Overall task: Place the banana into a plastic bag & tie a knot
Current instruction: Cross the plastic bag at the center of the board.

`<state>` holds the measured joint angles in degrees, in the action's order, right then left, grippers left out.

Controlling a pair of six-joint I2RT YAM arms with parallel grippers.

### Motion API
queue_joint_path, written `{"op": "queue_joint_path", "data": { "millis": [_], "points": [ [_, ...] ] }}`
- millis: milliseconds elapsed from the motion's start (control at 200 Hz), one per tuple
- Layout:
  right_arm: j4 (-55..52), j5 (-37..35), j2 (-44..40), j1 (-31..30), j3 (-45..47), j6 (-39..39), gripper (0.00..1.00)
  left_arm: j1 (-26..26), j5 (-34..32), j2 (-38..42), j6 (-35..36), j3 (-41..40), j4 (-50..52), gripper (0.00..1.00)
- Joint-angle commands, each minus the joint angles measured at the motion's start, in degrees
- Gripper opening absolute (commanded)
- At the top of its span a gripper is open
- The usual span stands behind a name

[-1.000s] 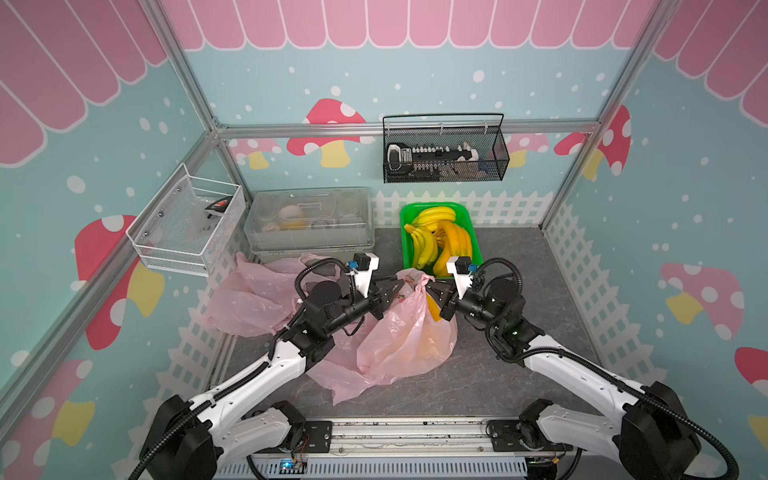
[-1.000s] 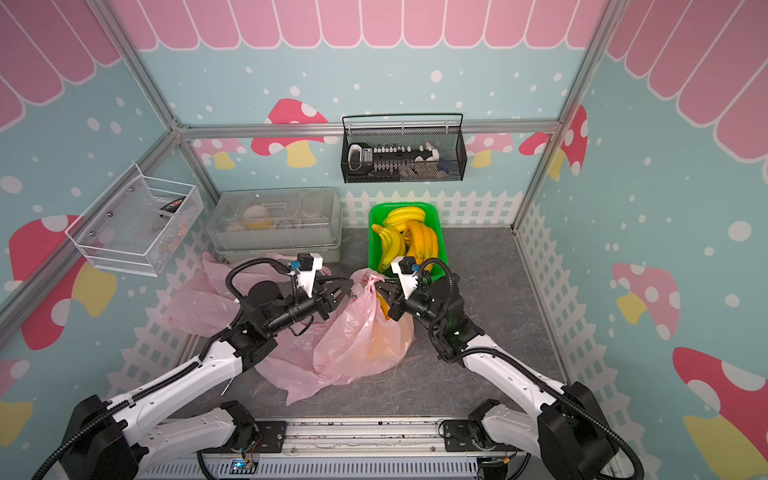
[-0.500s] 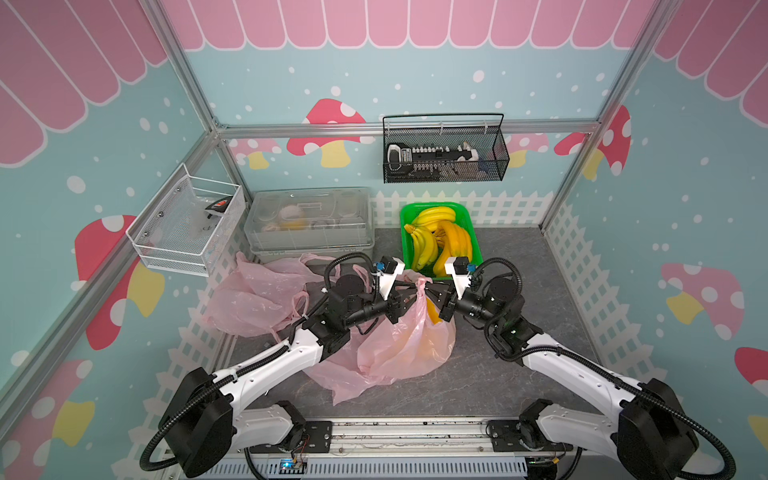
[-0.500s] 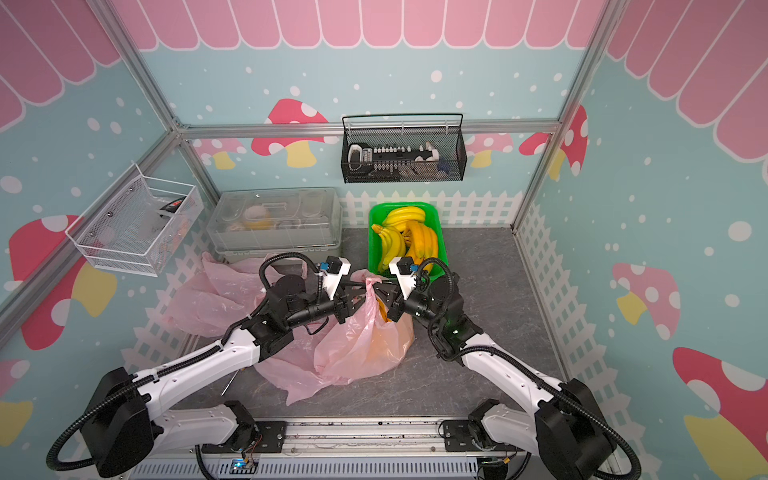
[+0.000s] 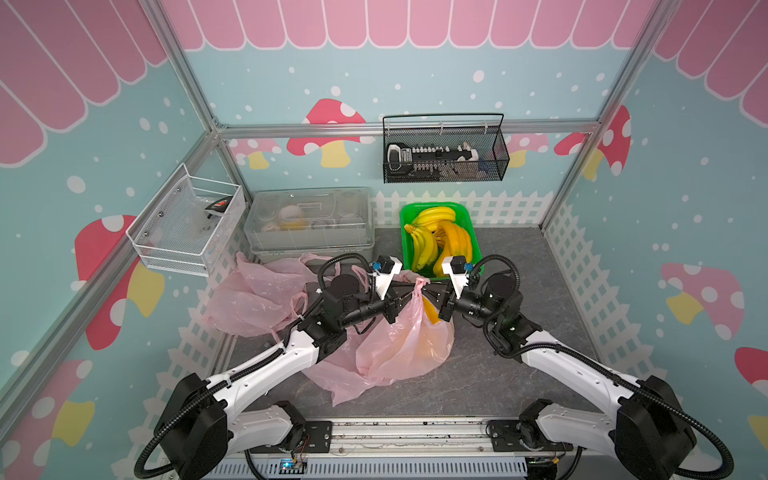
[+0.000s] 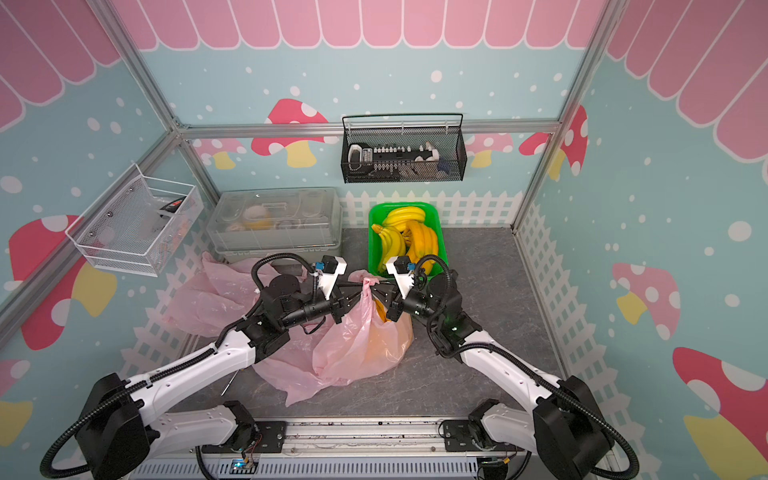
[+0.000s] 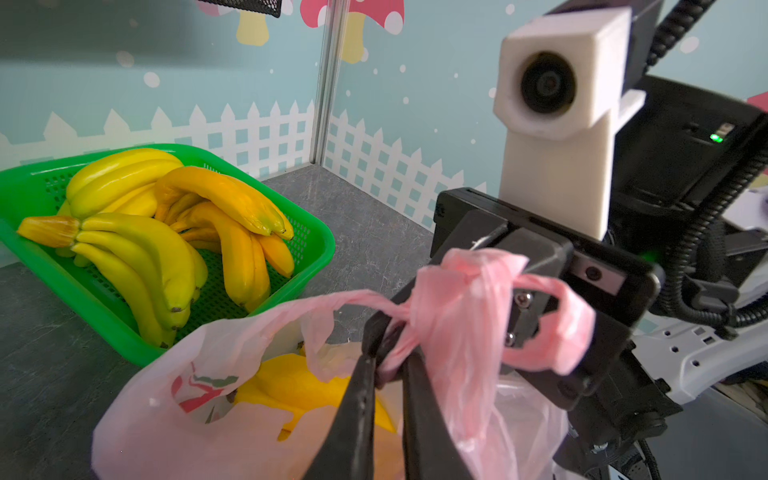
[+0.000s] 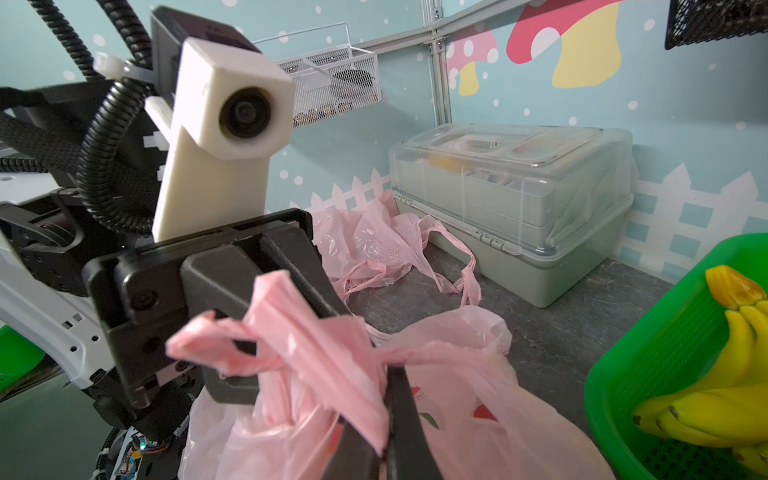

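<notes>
The yellow banana (image 7: 291,386) already lies inside the thin pink plastic bag (image 5: 407,345) on the grey surface (image 5: 498,374). The left hand (image 5: 410,290) and the right hand (image 5: 429,290) are each clenched on a twisted bag handle (image 7: 453,299), tips almost meeting. To tighten the knot well, pull them apart evenly and level, so the film does not slip.

There were one filled bag (image 5: 411,345), one basket (image 5: 432,205) with about three banana bunches (image 5: 440,237), one box (image 5: 309,224), one white rack (image 5: 174,249) and one black rack (image 5: 444,174). The empty bags (image 5: 249,299) were too crumpled to count.
</notes>
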<state>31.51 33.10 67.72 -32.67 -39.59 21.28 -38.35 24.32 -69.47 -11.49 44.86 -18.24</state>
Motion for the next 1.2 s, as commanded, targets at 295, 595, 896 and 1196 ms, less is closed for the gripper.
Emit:
{"op": "queue_joint_path", "data": {
  "millis": [295, 595, 896, 1196],
  "points": [
    [-0.23, 6.0, 0.84, -1.13, -2.07, -1.31, 0.0, 0.36, -2.79, -0.14, 0.68, -0.11, -0.17, 0.0],
    [-7.03, -1.95, -4.62, -1.17, -0.72, -5.29, 0.31, 0.07, -6.64, 1.35, 1.7, -1.11, 0.37, 0.0],
    [-15.35, -9.92, -14.4, -1.29, 0.52, -6.51, 0.54, -1.98, -7.97, 1.62, 3.76, -0.5, 1.78, 0.0],
    [-22.51, -31.73, -18.18, -13.94, -3.87, -5.32, 0.49, -3.83, -9.39, 1.62, 4.45, -0.04, 2.03, 0.0]
  ]
}}
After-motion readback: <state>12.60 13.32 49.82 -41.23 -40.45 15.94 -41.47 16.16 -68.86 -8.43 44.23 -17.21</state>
